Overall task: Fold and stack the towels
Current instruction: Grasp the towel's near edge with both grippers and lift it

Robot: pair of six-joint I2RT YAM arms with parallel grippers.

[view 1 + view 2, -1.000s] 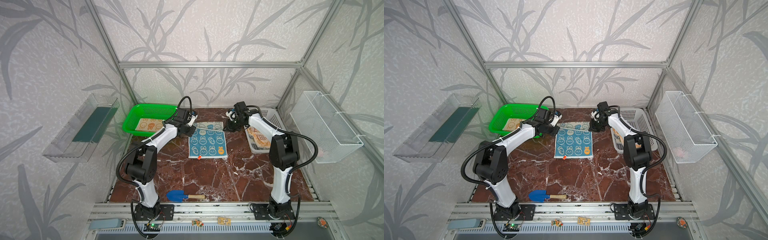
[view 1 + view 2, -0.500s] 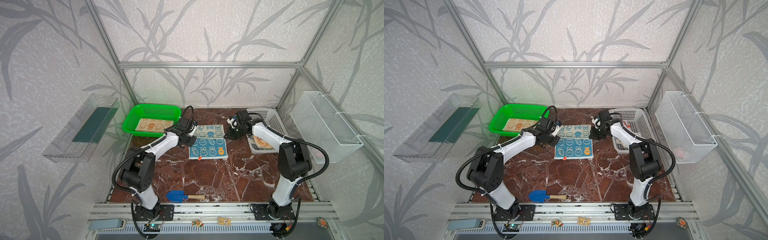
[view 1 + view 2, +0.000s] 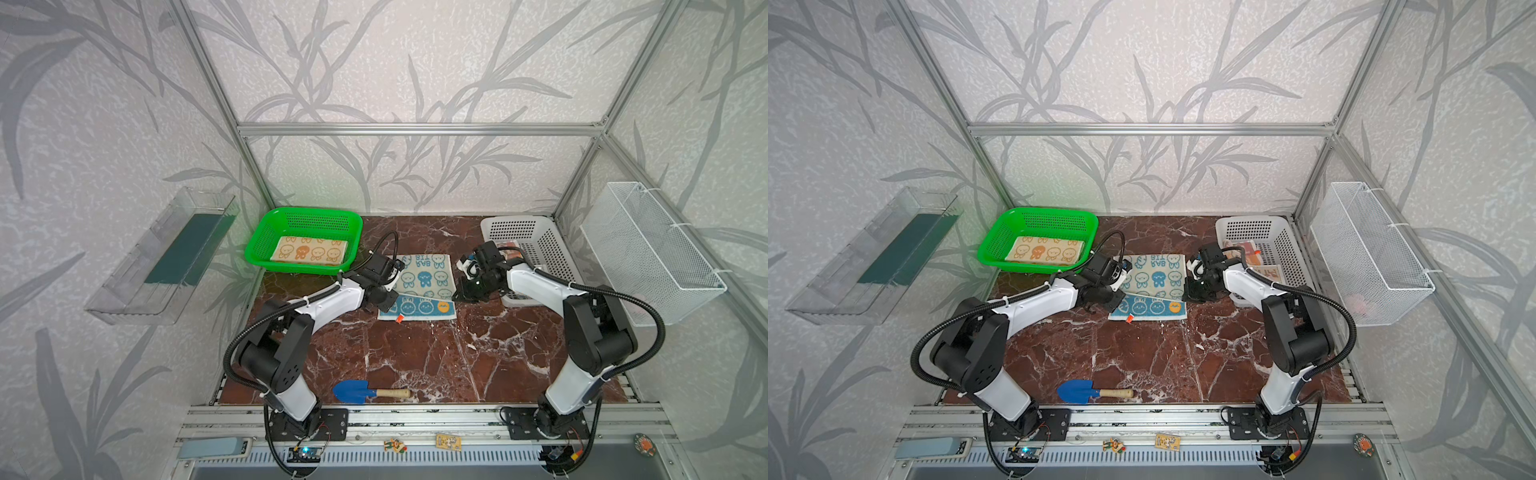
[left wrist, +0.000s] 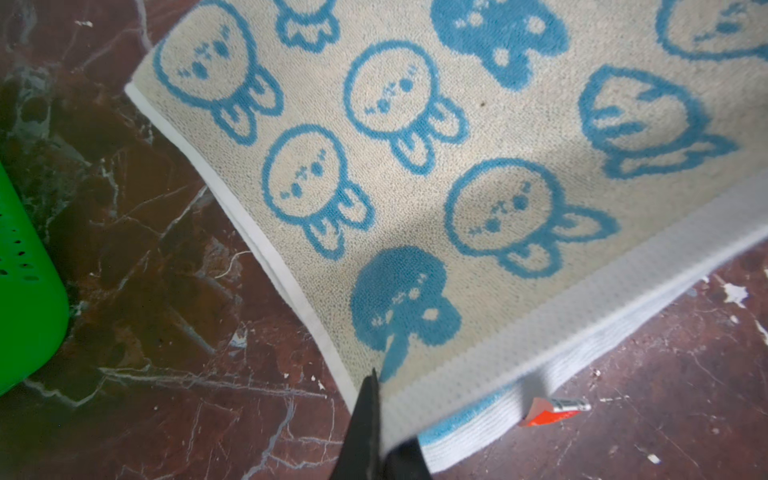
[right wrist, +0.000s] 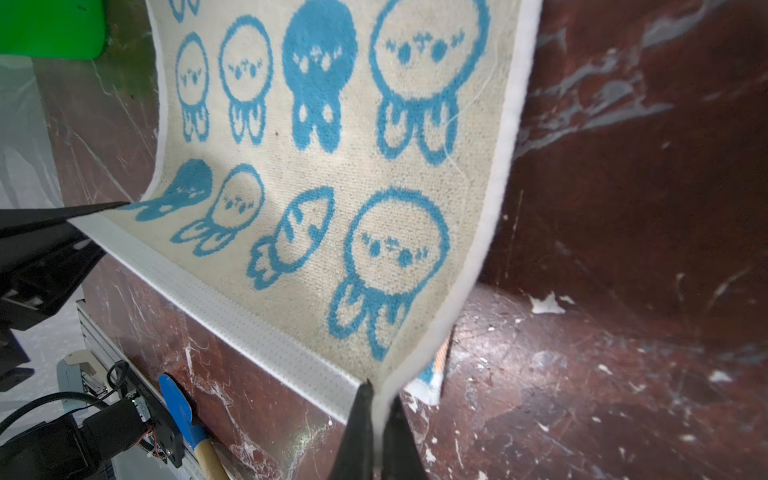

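1. A red-brown marble table (image 3: 415,357) seen from above, with two robot arms reaching in from the front.
2. The blue bunny towel (image 3: 424,276) lies mid-table near the back, between two baskets. Its cream side with blue bunny faces is up, and the letters "RAB BIT" sit along its far edge.
3. The left gripper (image 4: 380,432) has its fingers pressed together on one corner of the towel's white hem.
4. The right gripper (image 5: 376,419) pinches the other corner of the same hem, fingers tight on the cloth.
5. The held hem stretches between the two grippers. It is raised over a strip of the towel's blue face that lies flat on the table towards the front.
6. A small orange tag (image 3: 400,318) sticks out at that strip's front edge.
7. The orange bunny towel (image 3: 309,250) lies folded in the green basket (image 3: 259,245) at the back left.
8. A third towel (image 3: 1273,272), cream and orange where it shows, lies in the white basket (image 3: 548,245) at the back right, partly hidden by the right arm.
9. A blue toy shovel (image 3: 368,391) with a wooden handle lies near the front edge, well apart from the towels.
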